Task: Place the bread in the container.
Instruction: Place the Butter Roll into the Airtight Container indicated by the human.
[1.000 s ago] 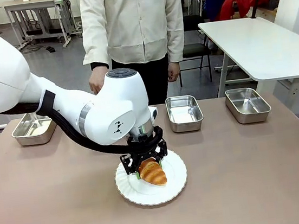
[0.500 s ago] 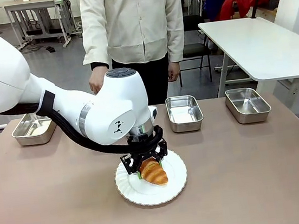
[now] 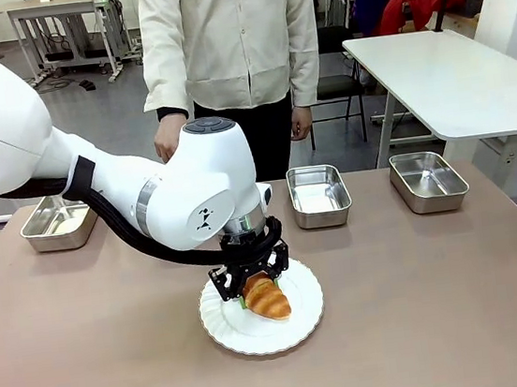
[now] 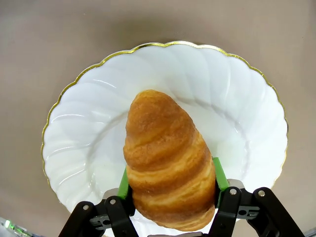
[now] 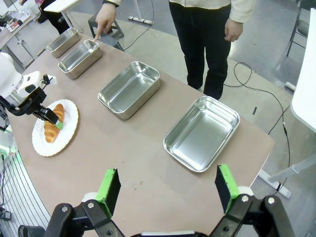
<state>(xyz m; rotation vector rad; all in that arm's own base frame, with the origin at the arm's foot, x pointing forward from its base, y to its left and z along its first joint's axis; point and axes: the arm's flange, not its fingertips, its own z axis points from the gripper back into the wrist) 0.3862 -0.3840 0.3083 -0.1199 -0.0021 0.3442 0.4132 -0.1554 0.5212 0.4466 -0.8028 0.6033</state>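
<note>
Your left claw (image 4: 169, 195) straddles the wide end of the bread (image 4: 168, 168), green pads (image 4: 219, 173) pressed against both flanks, so it looks closed on the roll, which lies on the plate (image 4: 247, 123). Before you lift, make sure the squeeze is firm but not crushing; the glossy crust could slip, and the tapered end hangs free beyond the pads. Raise it straight up off the plate so the rim does not catch it.

Your right claw (image 5: 168, 190) hangs wide open with nothing in it, above the table (image 5: 148, 163) well away from the plate.

Beyond the plate, pans (image 3: 318, 196) stand in a row along the far edge. The person's hand (image 5: 104, 20) points a finger at the pan (image 5: 80, 59) second from that end, likely the container, so carry the bread there, keep it level, and let go low inside it.
</note>
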